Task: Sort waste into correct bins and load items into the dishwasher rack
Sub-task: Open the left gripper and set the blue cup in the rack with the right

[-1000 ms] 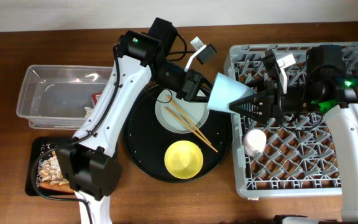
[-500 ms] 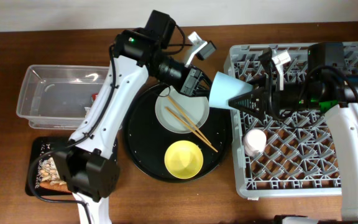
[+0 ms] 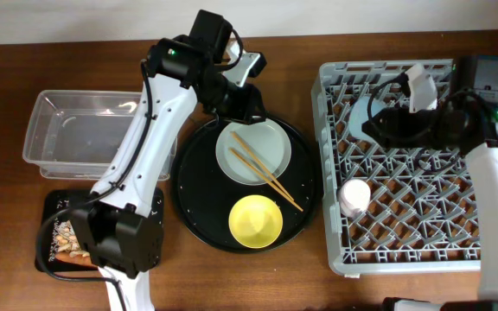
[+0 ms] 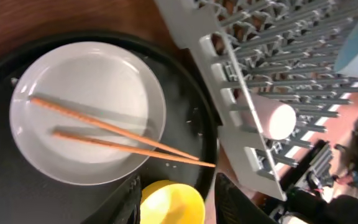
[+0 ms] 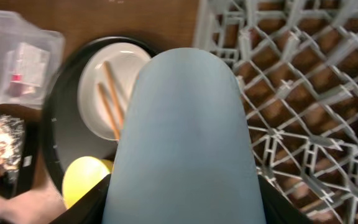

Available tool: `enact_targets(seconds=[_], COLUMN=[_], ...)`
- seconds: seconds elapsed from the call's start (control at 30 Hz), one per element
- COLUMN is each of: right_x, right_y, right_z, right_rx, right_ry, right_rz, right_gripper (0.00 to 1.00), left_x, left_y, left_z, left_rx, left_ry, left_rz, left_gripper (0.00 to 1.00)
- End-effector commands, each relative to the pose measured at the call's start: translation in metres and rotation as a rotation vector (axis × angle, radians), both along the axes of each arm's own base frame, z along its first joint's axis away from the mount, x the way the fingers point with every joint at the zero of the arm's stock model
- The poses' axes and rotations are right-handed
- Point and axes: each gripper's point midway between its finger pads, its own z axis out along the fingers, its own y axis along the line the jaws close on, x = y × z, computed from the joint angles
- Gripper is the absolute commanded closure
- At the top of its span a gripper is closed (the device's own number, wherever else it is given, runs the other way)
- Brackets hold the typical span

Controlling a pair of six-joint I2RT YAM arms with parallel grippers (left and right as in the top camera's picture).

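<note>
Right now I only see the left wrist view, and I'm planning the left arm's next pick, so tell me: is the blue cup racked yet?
Observer: Not clearly. The right gripper holds the blue cup tilted, mouth mostly down, over the far left part of the rack. I can't tell whether it touches.
Operator: Where are the scraps?
Observer: The scraps lie in the small black tray, at the near left of the overhead view.
Operator: And the tub?
Observer: The clear tub stands just beyond that tray. The right wrist view shows a wrapper inside it.
</note>
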Motion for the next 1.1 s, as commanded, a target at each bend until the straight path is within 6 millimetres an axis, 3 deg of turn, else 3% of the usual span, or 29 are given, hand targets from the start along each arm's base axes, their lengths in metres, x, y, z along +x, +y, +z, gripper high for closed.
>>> enact_targets(seconds=[0.0, 0.13, 0.33, 0.47, 0.63, 0.73, 0.77, 0.83, 1.07], right_x=[0.012, 0.026, 0.03, 0.028, 0.03, 0.03, 0.03, 0.029, 0.03], right_y=[-0.005, -0.006, -0.005, -0.005, -0.006, -0.006, -0.006, -0.006, -0.005], right_z=[-0.021, -0.052, -0.087, -0.102, -0.106, -0.109, -0.109, -0.109, -0.108], right_rx=[-0.032, -0.088, -0.088, -0.085, -0.089, -0.088, -0.088, -0.089, -0.082], right_ry=[0.066, 0.136, 0.238, 0.283, 0.282, 0.283, 0.283, 0.283, 0.281], right_rz=[-0.032, -0.05, -0.042, -0.039, -0.041, -0.041, -0.041, -0.04, -0.039], right_gripper=[0.55, 0.55, 0.55, 0.55, 0.53, 0.42, 0.28, 0.13, 0.12], left_x=[0.004, 0.003, 0.002, 0.004, 0.003, 0.003, 0.003, 0.002, 0.001], left_y=[0.008, 0.008, 0.014, 0.017, 0.015, 0.015, 0.015, 0.014, 0.027], left_z=[-0.002, -0.002, -0.006, -0.007, -0.007, -0.007, -0.007, -0.007, -0.004], left_rx=[0.044, 0.046, 0.082, 0.098, 0.099, 0.099, 0.099, 0.099, 0.105], left_ry=[-0.009, -0.004, 0.001, -0.006, -0.006, -0.006, -0.006, -0.006, 0.008], left_rz=[0.041, 0.04, 0.051, 0.057, 0.053, 0.054, 0.053, 0.051, 0.075], left_gripper=[0.62, 0.62, 0.62, 0.62, 0.62, 0.62, 0.62, 0.63, 0.73])
